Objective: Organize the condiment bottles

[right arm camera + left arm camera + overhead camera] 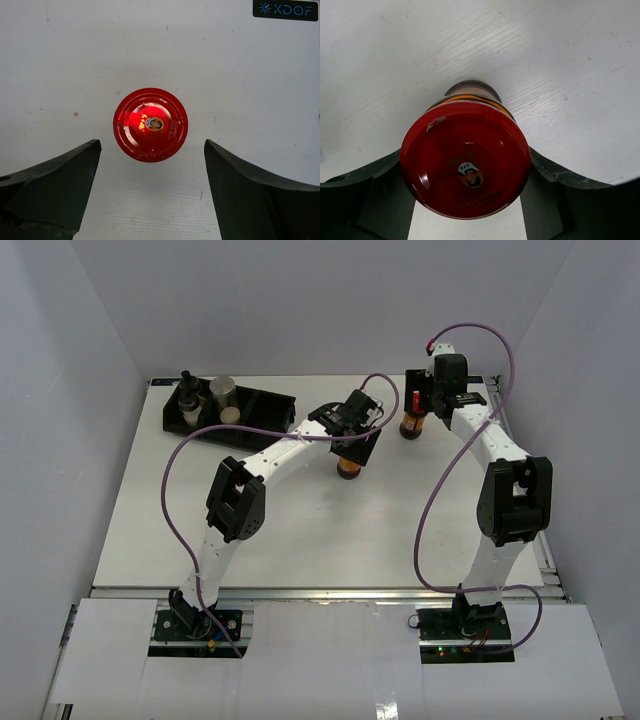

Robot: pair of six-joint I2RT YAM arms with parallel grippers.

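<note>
Red-lid jar [465, 160] pinched in left gripper [465, 172], maybe airborne; lid-grip could slip. Right gripper [152, 146] wide open, empty, over second jar [150, 124].

A robot lab test cell, no question. Under the left gripper [349, 452] and the right gripper [415, 405] lies a white surface [300, 540]. Plain white panels [90, 390] wall it in to the left, to the right and beyond both grippers. Well behind them, at the near edge, an aluminium rail [330, 592] carries the bolted arm bases [195, 622]. Purple cables [172, 490] loop loose along the arms, and there's no household furniture, just rig hardware.
</note>
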